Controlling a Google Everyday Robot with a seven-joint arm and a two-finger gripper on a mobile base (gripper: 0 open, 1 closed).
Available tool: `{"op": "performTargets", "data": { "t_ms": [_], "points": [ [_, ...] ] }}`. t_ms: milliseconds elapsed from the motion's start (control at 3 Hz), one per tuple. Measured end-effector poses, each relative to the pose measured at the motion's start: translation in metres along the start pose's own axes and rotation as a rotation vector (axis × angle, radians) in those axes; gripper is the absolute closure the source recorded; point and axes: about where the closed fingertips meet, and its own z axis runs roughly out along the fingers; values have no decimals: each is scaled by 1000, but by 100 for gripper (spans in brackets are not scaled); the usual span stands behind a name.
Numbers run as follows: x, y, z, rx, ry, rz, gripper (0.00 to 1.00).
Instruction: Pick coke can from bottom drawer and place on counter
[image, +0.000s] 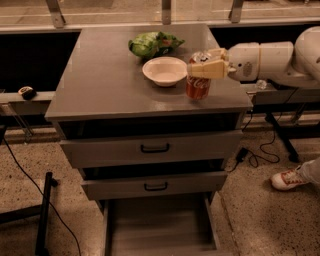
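Observation:
The red coke can (198, 86) stands upright on the grey counter (105, 80), near its right front part, just right of a white bowl. My gripper (205, 68) reaches in from the right and is opening around the can's upper half. The white arm (272, 61) extends off the right edge. The bottom drawer (159, 227) is pulled out at the foot of the cabinet and its floor is bare.
A white bowl (164, 71) sits beside the can. A green chip bag (154, 44) lies behind the bowl. Two upper drawers with black handles (154, 148) are slightly open. A person's shoe (286, 178) is on the floor at right. Cables run across the floor.

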Motion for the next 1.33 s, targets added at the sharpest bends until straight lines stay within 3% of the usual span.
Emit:
{"op": "performTargets", "data": {
  "t_ms": [667,1000,1333],
  "points": [
    [17,0,10,-19,-16,34,11],
    [27,-9,-4,30,0,29,0],
    [41,-23,-26,99,-9,41,0]
  ]
}}
